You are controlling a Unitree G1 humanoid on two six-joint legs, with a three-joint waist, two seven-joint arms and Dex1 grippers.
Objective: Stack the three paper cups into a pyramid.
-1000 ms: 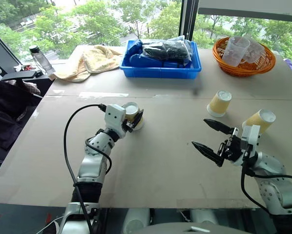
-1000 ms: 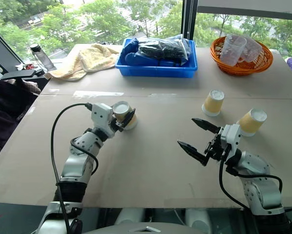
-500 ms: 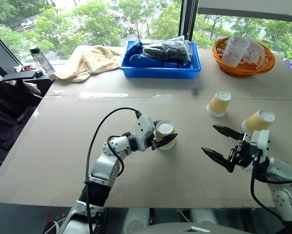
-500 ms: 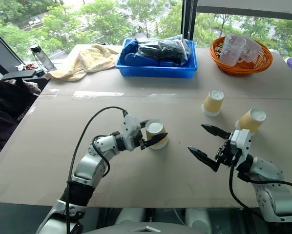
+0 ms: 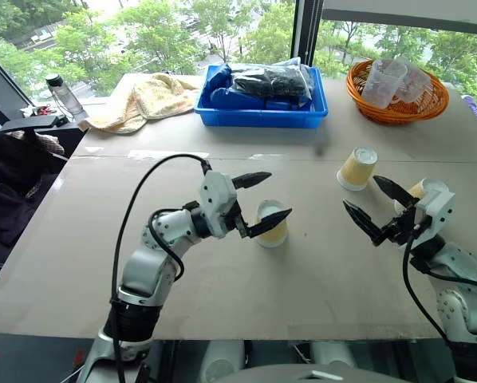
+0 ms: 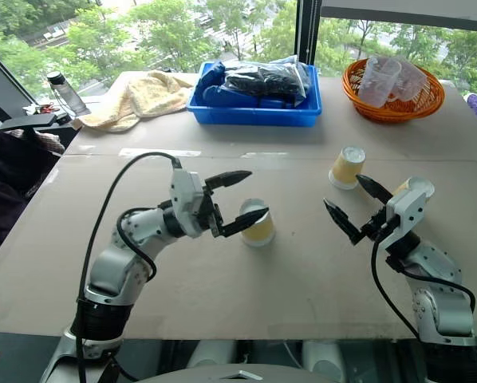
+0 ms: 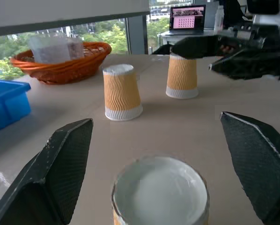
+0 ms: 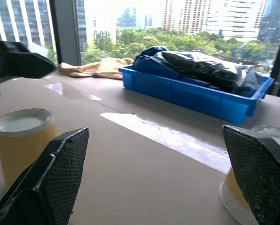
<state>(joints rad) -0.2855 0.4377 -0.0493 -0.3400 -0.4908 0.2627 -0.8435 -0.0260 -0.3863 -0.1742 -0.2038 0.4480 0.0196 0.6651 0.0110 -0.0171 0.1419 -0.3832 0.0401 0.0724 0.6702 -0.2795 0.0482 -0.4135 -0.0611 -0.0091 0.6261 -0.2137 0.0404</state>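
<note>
- far left, back of the table (image 5: 79,239): clear water bottle (image 5: 65,97) at the edge, yellow towel (image 5: 147,96) bunched beside it
- my left gripper (image 5: 258,202): fingers spread wide, holding nothing, one black finger up above and one low, tip just by the near cup's side
- first paper cup (image 5: 272,223): upside down, white base up, mid-table; from my left wrist it sits between my two fingers (image 7: 60,168), not touched by either
- back centre: blue bin (image 5: 262,108) with dark bagged stuff (image 5: 270,81) in it
- second paper cup (image 5: 358,168): upside down, standing right of centre, toward the back, well apart from the first
- my right gripper (image 5: 374,206): jaws wide apart, empty, pointing toward the table's middle, hovering just in front of the third cup
- third paper cup (image 6: 411,188): near the right edge, partly hidden behind my right gripper; in the left wrist view it stands inverted, beside the second cup (image 7: 122,92), gap between them
- back right: orange wicker basket (image 5: 398,108) holding clear plastic cups (image 5: 386,80)
- all three paper cups rest separately on the table, none stacked on another
</note>
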